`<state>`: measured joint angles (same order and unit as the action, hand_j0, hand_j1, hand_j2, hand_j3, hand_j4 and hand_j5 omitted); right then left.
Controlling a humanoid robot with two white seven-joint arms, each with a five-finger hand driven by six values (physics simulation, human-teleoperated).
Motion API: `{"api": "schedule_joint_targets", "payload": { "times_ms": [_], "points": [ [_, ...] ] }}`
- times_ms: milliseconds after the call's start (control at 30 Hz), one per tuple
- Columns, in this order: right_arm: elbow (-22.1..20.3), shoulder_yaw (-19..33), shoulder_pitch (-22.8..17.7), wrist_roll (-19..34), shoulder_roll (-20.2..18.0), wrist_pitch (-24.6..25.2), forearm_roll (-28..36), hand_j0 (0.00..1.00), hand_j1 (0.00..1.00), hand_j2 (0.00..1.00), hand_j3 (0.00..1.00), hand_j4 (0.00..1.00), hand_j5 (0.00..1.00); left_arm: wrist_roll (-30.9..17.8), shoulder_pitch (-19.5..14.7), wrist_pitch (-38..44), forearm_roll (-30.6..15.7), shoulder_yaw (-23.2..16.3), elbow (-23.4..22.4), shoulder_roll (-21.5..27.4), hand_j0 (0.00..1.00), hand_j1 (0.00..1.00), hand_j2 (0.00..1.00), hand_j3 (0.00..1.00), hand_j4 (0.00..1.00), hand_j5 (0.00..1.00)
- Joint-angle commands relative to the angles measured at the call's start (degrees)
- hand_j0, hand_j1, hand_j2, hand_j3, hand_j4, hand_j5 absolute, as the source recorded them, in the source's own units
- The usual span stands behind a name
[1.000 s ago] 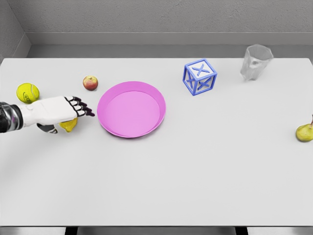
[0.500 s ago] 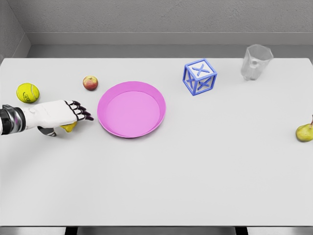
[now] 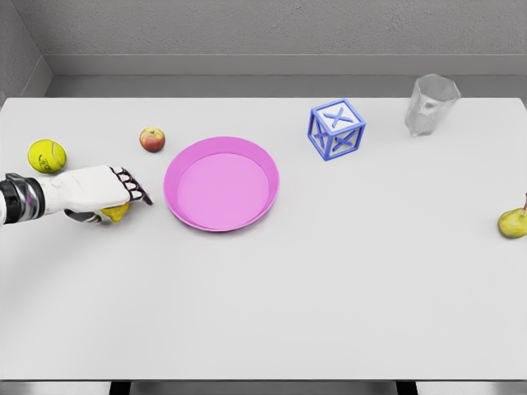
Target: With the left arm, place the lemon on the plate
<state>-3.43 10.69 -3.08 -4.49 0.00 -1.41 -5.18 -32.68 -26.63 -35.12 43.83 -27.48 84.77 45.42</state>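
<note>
White and smooth-shelled, the left hand (image 3: 95,191) reaches in from the picture's left edge, forearm lying nearly level across the table (image 3: 263,313), a dark metallic cuff at the wrist. The hand lies palm down over the lemon (image 3: 117,212), its back toward the camera. The dark-jointed fingers (image 3: 133,186) bend down over the fruit's far side and the thumb shows as a dark shape beneath the palm, so the hand looks closed around the lemon, though the palm hides the contact itself and I cannot be sure how firm the grip is. Only a small yellow bulge of the lemon shows below the knuckles, low at the table surface; whether it touches the table cannot be told. It lies left of the plate (image 3: 221,145), apart from it.

That plate is a glossy pink round dish with a raised rim and a flat, slightly paler floor. Matte pale grey covers the tabletop, which is plain and rectangular. A fuzzy yellow-green tennis ball (image 3: 46,155) sits just behind the wrist, near the left edge. A small red and yellow apple (image 3: 151,139) rests between the ball and the plate, farther back. Right of the plate stands a blue open-frame cube (image 3: 336,129) with crossed bars on its faces, and beyond it a clear, faceted glass (image 3: 431,104), upright. A yellow-green pear (image 3: 513,221) with a thin stem lies at the right edge.
</note>
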Motion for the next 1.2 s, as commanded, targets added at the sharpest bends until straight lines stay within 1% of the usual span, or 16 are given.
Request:
{"api": "schedule_joint_targets", "payload": {
  "times_ms": [0, 67, 133, 167, 333, 500, 600, 800, 1033, 1167],
  "points": [
    [0.0, -0.1, 0.0, 0.0, 0.0, 0.0, 0.0, 1.00, 1.00, 1.00, 1.00, 1.00, 1.00, 0.0, 0.0, 0.1, -0.1, -0.6, 0.0, -0.4, 0.75, 0.75, 0.75, 0.75, 0.75, 0.75],
    [0.0, -0.1, 0.0, 0.0, 0.0, 0.0, 0.0, 1.00, 1.00, 1.00, 1.00, 1.00, 1.00, 0.0, 0.0, 0.1, -0.1, -0.6, 0.0, -0.5, 0.75, 0.75, 0.75, 0.75, 0.75, 0.75],
    [0.0, -0.1, 0.0, 0.0, 0.0, 0.0, 0.0, 1.00, 1.00, 1.00, 1.00, 1.00, 1.00, -0.2, 0.0, 0.1, 0.4, -0.7, 0.0, -0.5, 0.66, 0.66, 0.66, 0.66, 0.66, 0.66],
    [0.0, 0.0, 0.0, 0.0, 0.0, -0.1, 0.0, 1.00, 1.00, 1.00, 1.00, 1.00, 1.00, -0.2, 0.0, 0.1, 0.5, -0.6, 0.0, -0.4, 0.64, 0.64, 0.64, 0.64, 0.64, 0.64],
    [0.0, 0.0, 0.0, 0.0, 0.0, 0.0, 0.0, 1.00, 1.00, 1.00, 1.00, 1.00, 1.00, -0.2, 0.0, 0.1, 0.6, -0.7, 0.0, -0.5, 0.58, 0.58, 0.58, 0.58, 0.58, 0.58],
    [0.0, 0.0, 0.0, 0.0, 0.0, 0.0, 0.0, 1.00, 1.00, 1.00, 1.00, 1.00, 1.00, -0.3, -0.1, 0.1, 0.8, -0.6, 0.0, -0.4, 0.54, 0.54, 0.54, 0.54, 0.54, 0.54],
    [0.0, 0.0, 0.0, 0.0, 0.0, 0.0, 0.0, 1.00, 1.00, 1.00, 1.00, 1.00, 1.00, -0.2, -0.3, 0.1, 0.8, -0.5, 0.0, -0.4, 0.54, 0.54, 0.54, 0.54, 0.54, 0.54],
    [0.0, -0.1, 0.0, 0.0, 0.0, 0.0, 0.0, 1.00, 1.00, 1.00, 1.00, 1.00, 1.00, -0.2, -2.5, 0.1, 0.1, -0.6, 0.0, -0.1, 0.54, 0.54, 0.54, 0.54, 0.54, 0.54],
    [0.0, 0.0, 0.0, 0.0, 0.0, 0.0, 0.0, 1.00, 1.00, 1.00, 1.00, 1.00, 1.00, 0.2, -2.9, 0.1, 0.0, -0.7, 0.1, -0.2, 0.54, 0.54, 0.54, 0.54, 0.54, 0.54],
    [0.0, 0.0, 0.0, 0.0, 0.0, 0.0, 0.0, 1.00, 1.00, 1.00, 1.00, 1.00, 1.00, 0.2, -3.9, 0.1, 0.1, -1.7, 0.2, -0.5, 0.54, 0.54, 0.54, 0.54, 0.54, 0.54]
  ]
}}
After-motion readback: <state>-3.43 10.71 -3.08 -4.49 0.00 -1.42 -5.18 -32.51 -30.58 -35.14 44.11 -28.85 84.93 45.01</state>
